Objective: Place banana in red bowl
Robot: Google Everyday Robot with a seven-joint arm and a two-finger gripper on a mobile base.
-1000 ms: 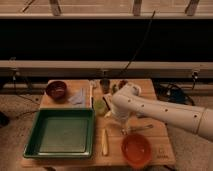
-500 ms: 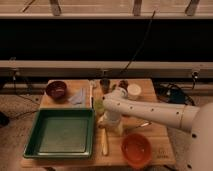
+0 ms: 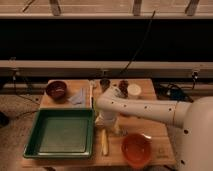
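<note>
The banana (image 3: 104,142) is slim and pale yellow. It lies lengthwise on the wooden table between the green tray and the red bowl. The red bowl (image 3: 136,149) is round and orange-red, sits at the table's front right, and looks empty. My white arm reaches in from the right, and its gripper (image 3: 107,124) hangs down just behind the banana's far end, near the tray's right rim. The gripper's lower part blends with the table behind it.
A green tray (image 3: 35,145) fills the front left. A small dark maroon bowl (image 3: 56,90) sits at the back left, with a grey-blue cloth (image 3: 79,97) beside it. Two dark cups (image 3: 105,84) (image 3: 123,86) and a white cup (image 3: 134,90) stand at the back.
My arm has swung left across the table. The gripper has moved from over the middle right toward the banana's far end. The banana and bowls have not moved.
</note>
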